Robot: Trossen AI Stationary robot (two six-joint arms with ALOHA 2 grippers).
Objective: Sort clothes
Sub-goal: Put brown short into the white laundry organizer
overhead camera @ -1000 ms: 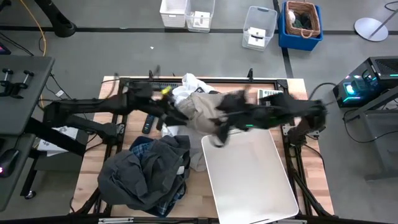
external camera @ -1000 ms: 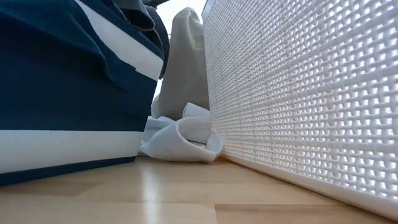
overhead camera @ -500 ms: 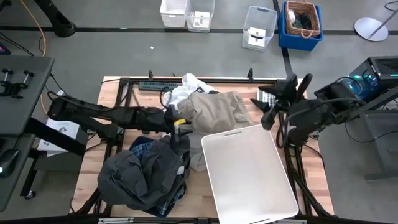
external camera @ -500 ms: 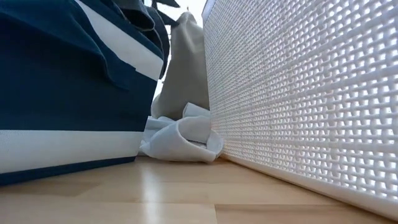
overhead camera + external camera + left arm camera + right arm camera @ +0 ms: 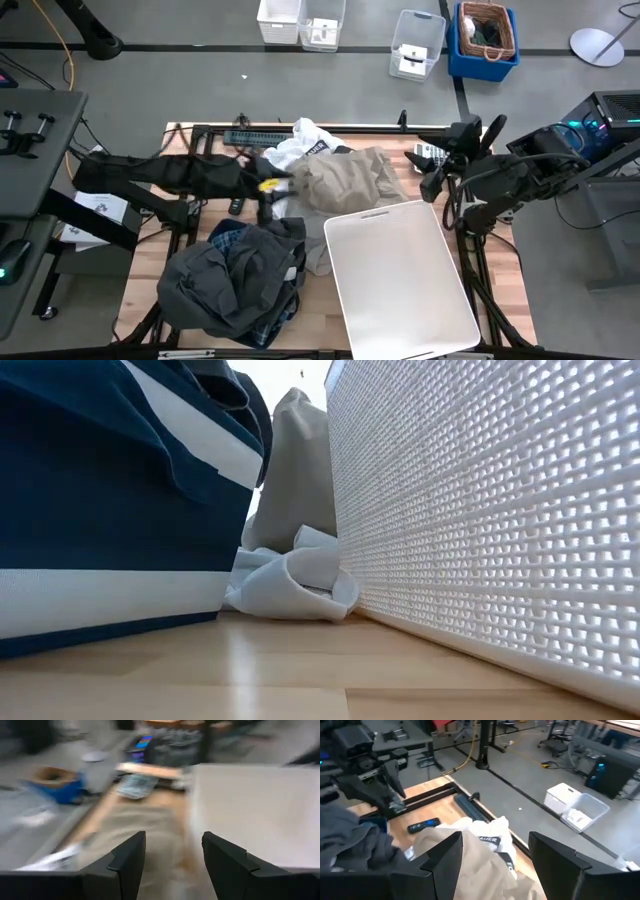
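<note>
Left gripper (image 5: 268,186) sits well above the table, fingers spread wide with nothing between them. The khaki piece (image 5: 345,178) lies below and ahead of its fingertips, not touching. Wrist view agrees: open gap between the fingers (image 5: 127,862), beige cloth under and beyond. Probably lined up for a grab at the near edge of that piece, judging by the open jaws pointed straight at it.

Right gripper (image 5: 432,182) hangs off the far side of the khaki piece, apart from it, near the table's edge. Its fingers (image 5: 442,857) stand wide and empty too, looking back across the cloth toward the left arm. Looks parked out of the way so the left arm has room.

White piece (image 5: 300,148) is bunched just beyond the left gripper's tip, partly under the khaki, printed label showing. A second bit of white cloth (image 5: 295,580) lies on the table wedged between the two bins in the low view; same garment or not, can't tell.

Dark grey piece (image 5: 230,280) is heaped on the navy bin (image 5: 100,510), well to the side of the left gripper, with the plaid shirt (image 5: 232,236) peeking out under it; those two look sorted already. White bin (image 5: 400,275) sits between both grippers' reach, nothing inside, likely meant for the light pieces.
</note>
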